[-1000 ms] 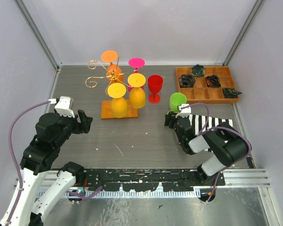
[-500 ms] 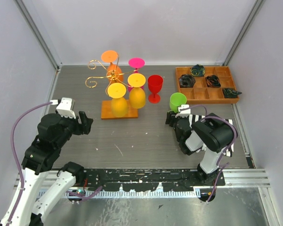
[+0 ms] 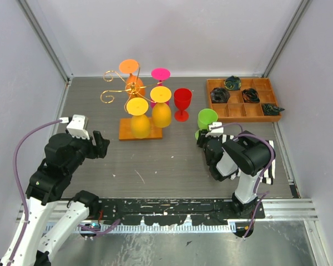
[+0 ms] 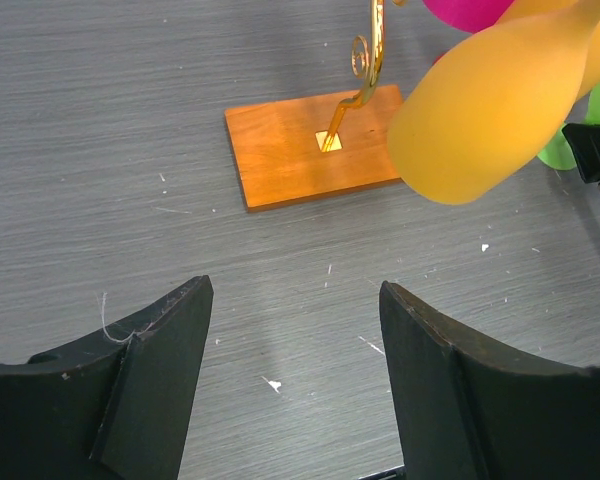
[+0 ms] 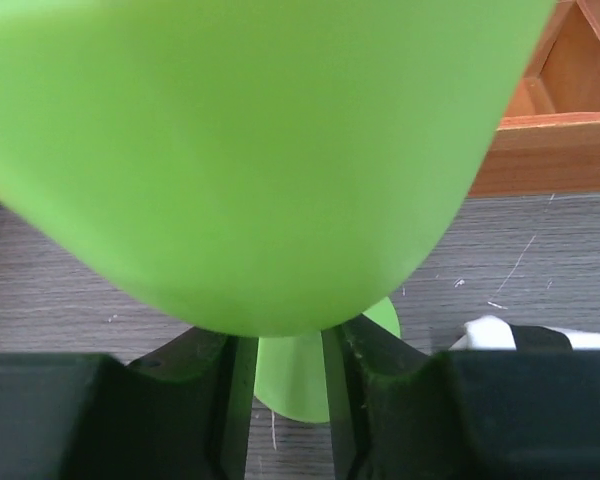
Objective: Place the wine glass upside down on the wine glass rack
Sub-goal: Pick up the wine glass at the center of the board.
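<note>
While working outward from the arm bases, left hand [image 4: 292, 320]: empty, black fingers spread wide, hovering well above the grey wood-grain counter [image 3: 172, 160], short of the rack.
right hand [image 5: 290, 375]: closing on the slim stem of the lime-green, plastic-looking wine glass [image 3: 208, 118], with black pads on both sides just under the bowl.
green glass, place: right of centre on the counter, bowl up and perhaps slightly tipped, round foot just beside the hand. Cannot tell whether clear of the surface. Well apart from the rack.
step in hand: securing the stem grip, judged just before the carry. Keep the pinch close under the bowl and lift straight before turning. Roll the wrist to bring the foot uppermost, then aim for a bare scroll and slide the stem in until the foot rests on the wire. Go gently: probably light and slick, prone to swivel between the pads. Mind the glasses already hung.
thin gold wire rack [image 4: 280, 150]: slim post and curled scroll arms on a flat, rectangular, smooth orange-brown wooden base.
hung glasses [image 3: 140, 126]: four, in orange, pink and two yellows. Opaque, rounded, bowls down, disc feet on top. Two scrolls on the left bare.
red goblet-shaped glass [image 3: 182, 102]: upright, just right of the rack.
compartmented wooden tray [image 3: 236, 111]: farthest right, holding dark crumpled items too small to identify.
</note>
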